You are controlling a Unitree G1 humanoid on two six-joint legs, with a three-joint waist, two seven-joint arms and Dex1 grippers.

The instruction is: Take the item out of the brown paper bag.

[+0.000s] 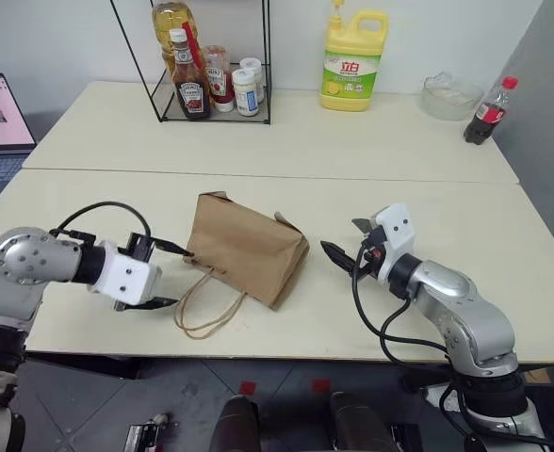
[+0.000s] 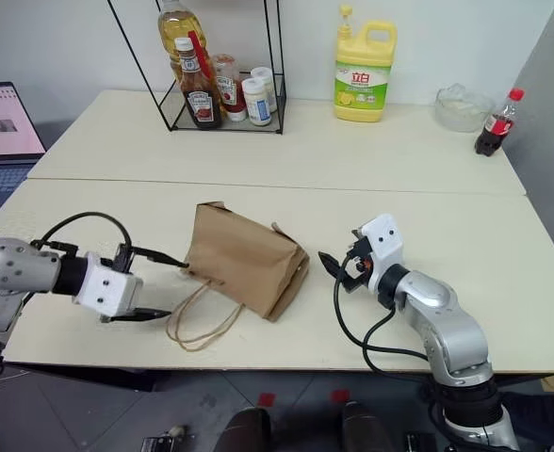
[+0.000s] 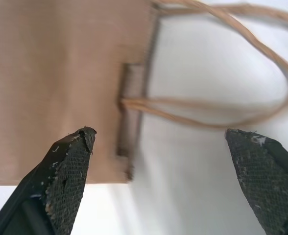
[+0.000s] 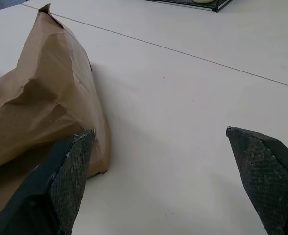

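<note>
The brown paper bag [image 1: 247,247] is lying on the table [image 1: 428,198], flanked by the left gripper [image 1: 169,275] and right gripper [image 1: 346,243], jaws held apart, empty. Nothing is being extracted yet; the item is presumably inside.

Two cream-white rectangular tables [image 1: 89,202] abut along a seam. Near table: a creased brown kraft paper bag [image 1: 244,247] lies on its side mid-surface, its two thin tan cord loop handles [image 1: 204,308] trailing toward the near edge. Far table: a black wire rack [image 1: 211,104] holding condiment bottles, a big yellow detergent jug [image 1: 352,62], a clear glass bowl [image 1: 449,95], and a dark cola bottle with red cap [image 1: 489,111].
</note>
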